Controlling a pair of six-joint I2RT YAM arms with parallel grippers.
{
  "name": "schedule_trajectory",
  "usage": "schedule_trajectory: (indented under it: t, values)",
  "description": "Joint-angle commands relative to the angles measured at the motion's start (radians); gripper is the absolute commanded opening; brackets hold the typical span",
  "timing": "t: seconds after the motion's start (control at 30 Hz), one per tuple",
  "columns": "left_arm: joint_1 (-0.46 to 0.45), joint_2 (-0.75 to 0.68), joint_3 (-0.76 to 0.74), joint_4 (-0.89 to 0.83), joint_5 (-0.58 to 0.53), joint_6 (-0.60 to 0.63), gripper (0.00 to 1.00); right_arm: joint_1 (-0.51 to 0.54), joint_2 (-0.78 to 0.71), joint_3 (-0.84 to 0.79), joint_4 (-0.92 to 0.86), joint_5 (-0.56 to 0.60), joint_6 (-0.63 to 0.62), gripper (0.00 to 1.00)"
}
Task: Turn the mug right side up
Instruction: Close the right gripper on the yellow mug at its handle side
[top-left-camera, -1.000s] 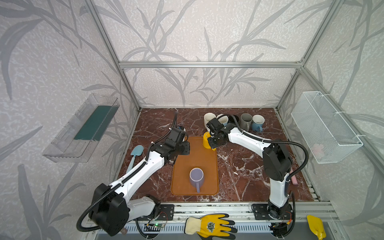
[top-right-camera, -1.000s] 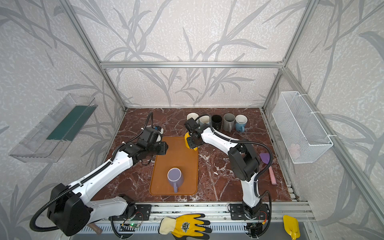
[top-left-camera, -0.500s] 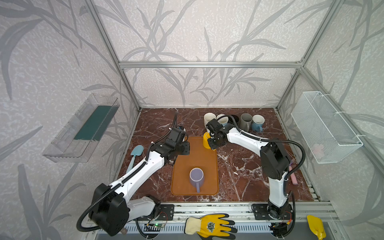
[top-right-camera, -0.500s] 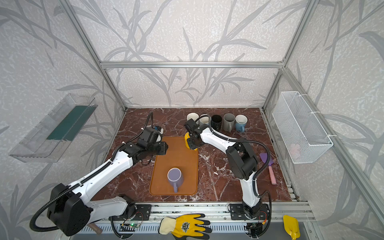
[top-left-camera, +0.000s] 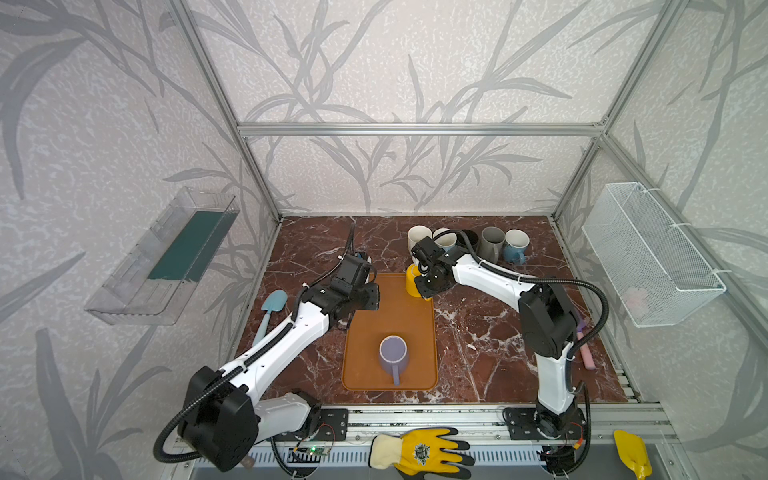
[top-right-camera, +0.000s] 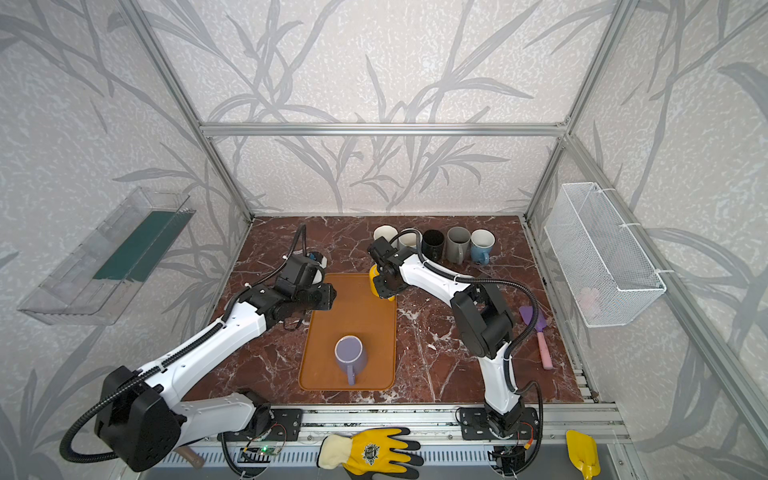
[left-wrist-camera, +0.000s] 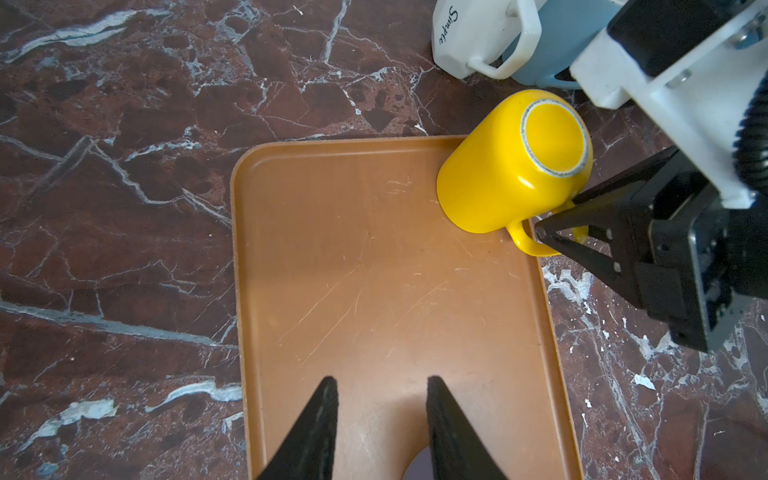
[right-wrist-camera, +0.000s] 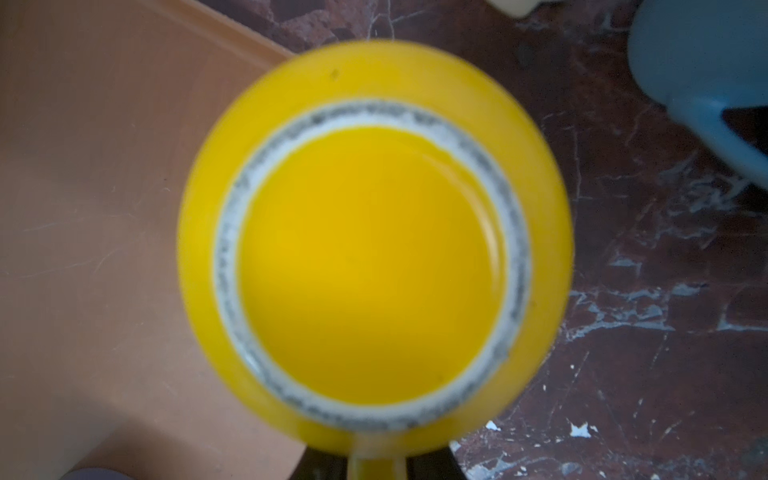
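Right claw (left-wrist-camera: 539, 233) has pinched in since a second ago and is now closing around the handle (left-wrist-camera: 524, 244) of the upside-down yellow ceramic mug (left-wrist-camera: 498, 178). The mug sits rim-down right against the claw, on the corner of the flat orange plastic tray (left-wrist-camera: 374, 270). Grabbing the handle makes sense for a flip, I reckon. Left claw (left-wrist-camera: 380, 386), well off across the tray, hangs apart and empty, out of the way.
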Motion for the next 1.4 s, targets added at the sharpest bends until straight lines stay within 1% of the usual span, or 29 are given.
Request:
schedule_trajectory:
  t: [0.0,0.2,0.53,0.8,1.07,1.37]
  values:
    - [0.004,0.003,0.025,-0.022,-0.014,0.023,0.39,-0.006,0.013,0.028,-0.031,0.004,-0.006,0.2]
    - [0.006,0.002,0.027,-0.025,-0.015,0.02,0.39,-0.006,0.008,0.031,-0.035,0.002,-0.009,0.15]
    - [0.009,-0.008,0.027,-0.029,-0.023,0.01,0.41,-0.006,-0.016,0.024,-0.038,-0.005,-0.014,0.0]
    - [0.015,-0.027,0.029,-0.034,-0.041,-0.003,0.41,-0.006,-0.045,0.011,-0.035,-0.01,-0.017,0.0]
    - [0.019,-0.048,0.029,-0.038,-0.042,-0.013,0.41,-0.006,-0.115,-0.034,-0.007,-0.01,-0.018,0.0]
    - [0.025,-0.058,0.03,-0.038,-0.014,-0.016,0.4,-0.005,-0.183,-0.094,0.036,-0.041,-0.027,0.0]
